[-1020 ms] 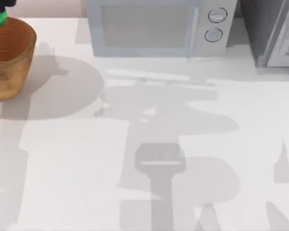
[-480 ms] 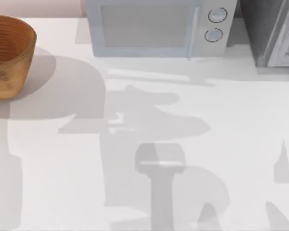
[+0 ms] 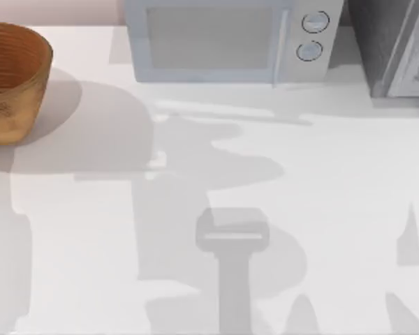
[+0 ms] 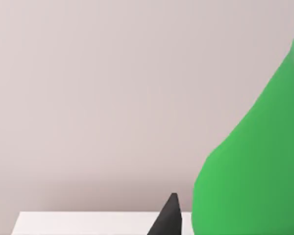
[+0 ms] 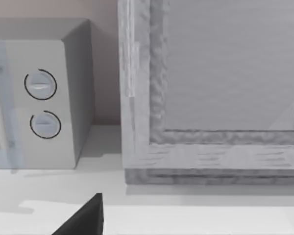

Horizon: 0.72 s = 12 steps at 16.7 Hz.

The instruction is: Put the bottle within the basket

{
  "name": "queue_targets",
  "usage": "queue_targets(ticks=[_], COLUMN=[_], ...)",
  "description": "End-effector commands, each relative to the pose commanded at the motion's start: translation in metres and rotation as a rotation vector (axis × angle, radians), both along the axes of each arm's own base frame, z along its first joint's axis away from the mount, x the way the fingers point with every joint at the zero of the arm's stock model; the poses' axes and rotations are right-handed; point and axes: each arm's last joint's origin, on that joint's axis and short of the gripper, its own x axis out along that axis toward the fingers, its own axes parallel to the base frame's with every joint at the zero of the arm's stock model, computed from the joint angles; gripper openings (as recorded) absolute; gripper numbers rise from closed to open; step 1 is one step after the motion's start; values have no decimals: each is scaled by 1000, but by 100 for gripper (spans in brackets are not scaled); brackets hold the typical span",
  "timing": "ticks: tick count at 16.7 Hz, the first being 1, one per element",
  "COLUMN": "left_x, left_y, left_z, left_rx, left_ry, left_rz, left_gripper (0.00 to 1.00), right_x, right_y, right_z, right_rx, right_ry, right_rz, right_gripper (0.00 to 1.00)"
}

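**Bottle held close to the left hand, basket waiting at the far left**

Nearest the left wrist camera, the bottle [image 4: 250,161] looms as a broad bright green body, right against one dark fingertip [image 4: 167,218] of the left hand [image 4: 186,220]. It looks gripped, but I cannot tell from this whether the fingers are pressed onto it or spread beside it. Behind it lie a strip of white tabletop [image 4: 88,223] and a plain pale wall [image 4: 98,98].

The step in hand, as I judge it, is carrying the bottle over the basket [image 3: 10,77], which sits at the far left of the top view and shows no bottle inside its visible part. To do it well, the bottle should be centred over the basket's wide mouth, kept upright, lowered past the ribbed rim and only then let go, so that it neither catches the wall nor tips out.

The right hand [image 5: 83,220] shows one dark fingertip low over the tabletop; I cannot tell its state. It appears idle.

Further back, the white tabletop [image 3: 335,181] carries arm shadows. A microwave [image 3: 227,42] with two round dials stands at the rear, and a grey framed cabinet [image 5: 210,93] stands beside it at the right.
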Motion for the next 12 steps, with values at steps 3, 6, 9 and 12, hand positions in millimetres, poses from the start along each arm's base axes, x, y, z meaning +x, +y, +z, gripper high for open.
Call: queue_targets(ticks=[3, 6, 9, 12], left_x=[11, 23, 29, 29], left_y=[0, 1, 0, 0], left_z=[-10, -22, -29, -29], left_rx=[0, 0, -1, -1], left_ry=[-2, -4, -4, -4], left_rz=[2, 3, 3, 3], left_gripper=[0, 0, 0, 0], right_x=[0, 0, 0, 0], right_y=[0, 0, 0, 0], right_z=[0, 0, 0, 0], right_rx=[0, 0, 0, 0], right_ry=[0, 0, 0, 0], right_rz=[0, 0, 0, 0], right_gripper=[100, 100, 100, 100])
